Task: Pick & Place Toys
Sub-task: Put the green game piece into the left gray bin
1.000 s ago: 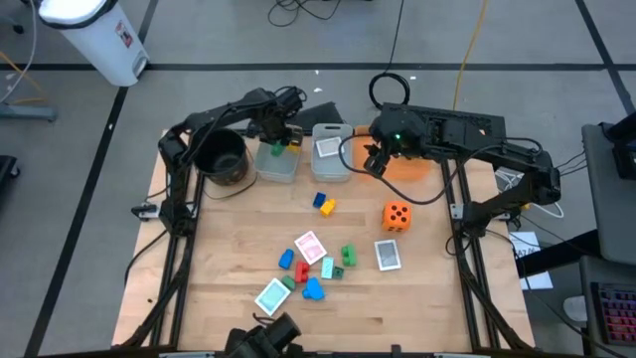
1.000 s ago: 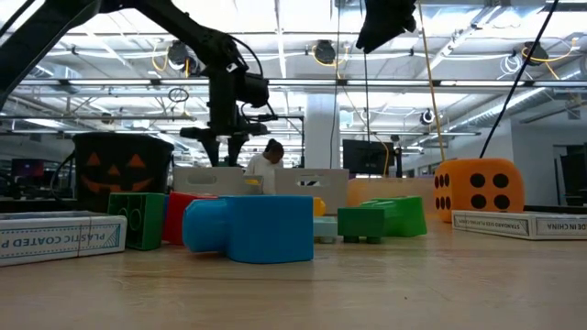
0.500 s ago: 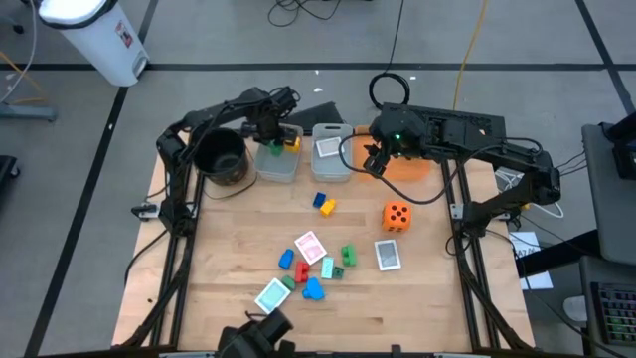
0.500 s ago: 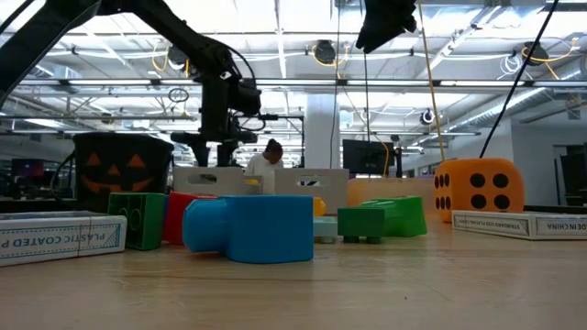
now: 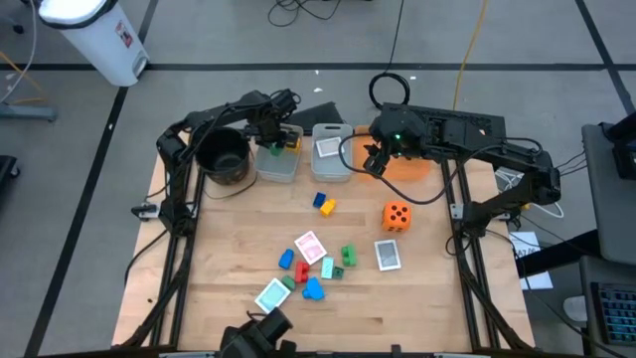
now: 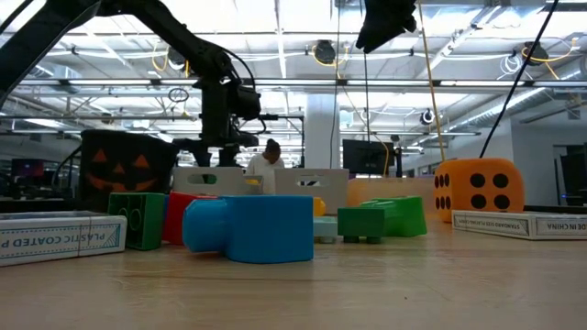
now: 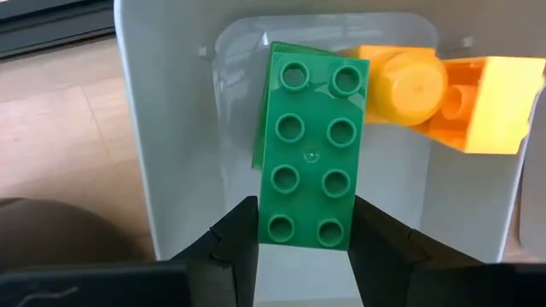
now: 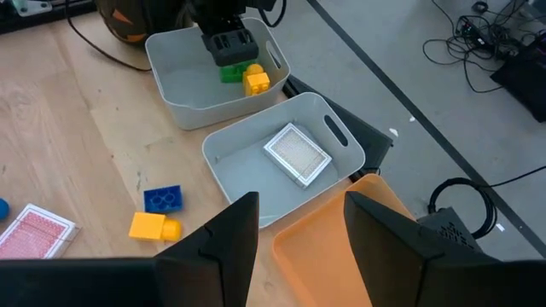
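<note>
Toys lie scattered across the wooden table (image 5: 238,229) in the high view: an orange die (image 5: 397,215), playing cards (image 5: 309,246), and blue, yellow, green and red blocks near the middle. The left gripper (image 5: 274,137) hangs over one clear bin (image 5: 277,166), beside the black pot (image 5: 221,154); the right gripper (image 5: 373,159) waits above the orange tray (image 5: 409,167).

From table height, a blue block (image 6: 249,226) and a green block (image 6: 381,220) stand in front, the die (image 6: 479,188) farther right.

Through the left wrist camera, the left gripper (image 7: 305,230) has its fingers (image 7: 237,234) clamped on a green brick (image 7: 312,147) inside the bin (image 7: 162,128), next to a yellow piece (image 7: 444,94).

Through the right wrist camera, the right gripper (image 8: 300,223) stands parted with nothing between its fingers, beside the second bin (image 8: 341,145), which holds a card (image 8: 296,154).
</note>
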Robot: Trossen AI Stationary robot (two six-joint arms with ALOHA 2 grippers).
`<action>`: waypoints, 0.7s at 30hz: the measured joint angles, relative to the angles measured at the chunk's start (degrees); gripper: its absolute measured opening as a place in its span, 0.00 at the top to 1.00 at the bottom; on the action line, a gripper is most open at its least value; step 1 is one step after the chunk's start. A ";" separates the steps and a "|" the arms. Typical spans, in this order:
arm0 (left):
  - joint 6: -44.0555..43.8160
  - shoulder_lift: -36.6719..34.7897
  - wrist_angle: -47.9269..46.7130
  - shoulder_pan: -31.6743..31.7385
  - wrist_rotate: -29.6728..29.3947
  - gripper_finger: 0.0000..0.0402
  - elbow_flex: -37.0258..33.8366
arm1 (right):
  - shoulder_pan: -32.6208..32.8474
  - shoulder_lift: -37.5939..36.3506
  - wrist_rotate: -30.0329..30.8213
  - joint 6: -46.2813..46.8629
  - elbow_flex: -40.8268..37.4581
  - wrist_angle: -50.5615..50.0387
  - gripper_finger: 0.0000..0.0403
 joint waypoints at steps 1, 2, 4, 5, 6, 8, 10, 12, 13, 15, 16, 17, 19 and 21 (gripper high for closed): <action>0.09 0.00 0.02 0.00 0.14 0.65 0.00 | 0.00 0.00 0.00 0.00 0.00 0.01 0.59; 0.28 0.00 0.02 0.00 0.30 0.65 0.00 | 0.00 0.00 0.00 -0.02 0.00 0.00 0.59; 0.94 0.00 -0.25 0.00 0.36 0.65 0.01 | 0.00 0.00 0.00 -0.02 0.00 0.00 0.59; 1.51 0.00 -0.70 0.00 0.42 0.65 0.16 | 0.00 0.00 0.00 -0.02 0.00 0.01 0.59; 2.17 0.00 -1.32 0.00 0.39 0.65 0.39 | 0.00 0.00 0.00 -0.03 0.00 0.01 0.59; 3.82 0.00 -2.38 0.00 -0.05 0.65 0.97 | 0.00 0.00 0.00 -0.04 0.00 0.01 0.59; 5.06 0.00 -3.38 0.00 -0.89 0.65 1.34 | 0.00 0.02 0.00 -0.04 -0.05 0.09 0.59; 6.32 0.00 -4.14 0.00 -1.05 0.65 1.44 | 0.00 0.00 0.02 -0.22 -1.16 1.89 0.59; 7.19 0.00 -4.48 0.02 -0.95 0.65 1.49 | 0.00 0.00 0.02 -0.18 -2.01 2.95 0.59; 9.29 0.00 -4.97 0.25 -0.61 0.65 1.49 | 0.00 0.05 -0.21 0.36 -3.84 3.87 0.59; 10.12 0.00 -5.09 0.31 -0.63 0.65 1.49 | 0.00 0.07 -0.77 0.49 -4.54 3.97 0.59; 10.49 0.00 -5.04 0.42 -0.61 0.65 1.49 | -0.02 0.07 -1.86 0.54 -5.20 4.23 0.59; 10.61 0.00 -4.90 0.78 -0.62 0.65 1.51 | -0.02 -0.02 -3.31 0.81 -6.88 5.24 0.59; 11.18 0.00 -4.91 1.22 -0.63 0.65 1.51 | 0.00 -0.01 -4.19 1.80 -8.87 6.37 0.59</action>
